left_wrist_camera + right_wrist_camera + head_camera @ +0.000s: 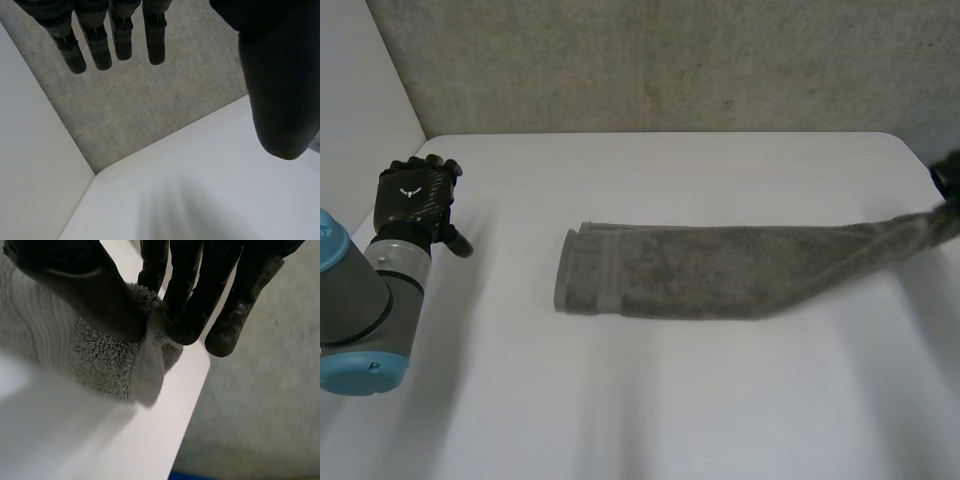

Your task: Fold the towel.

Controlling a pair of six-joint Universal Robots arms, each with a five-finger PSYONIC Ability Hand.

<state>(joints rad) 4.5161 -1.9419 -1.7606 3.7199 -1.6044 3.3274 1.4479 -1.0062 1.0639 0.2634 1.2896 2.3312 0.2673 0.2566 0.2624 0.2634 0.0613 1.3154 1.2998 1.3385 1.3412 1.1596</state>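
A grey towel (710,272) lies folded into a long band across the middle of the white table, its banded end toward the left. Its other end rises off the table at the far right, where my right hand (947,180) holds it. In the right wrist view, that hand (150,285) pinches the towel's end (115,355) between thumb and fingers near the table's right edge. My left hand (415,195) hovers at the table's left side, well apart from the towel. Its fingers (115,40) hang straight with nothing between them and the thumb.
A grey wall (670,60) runs behind the table's far edge. A white side panel (30,150) meets the table at the back left corner. The floor (260,405) lies beyond the table's right edge.
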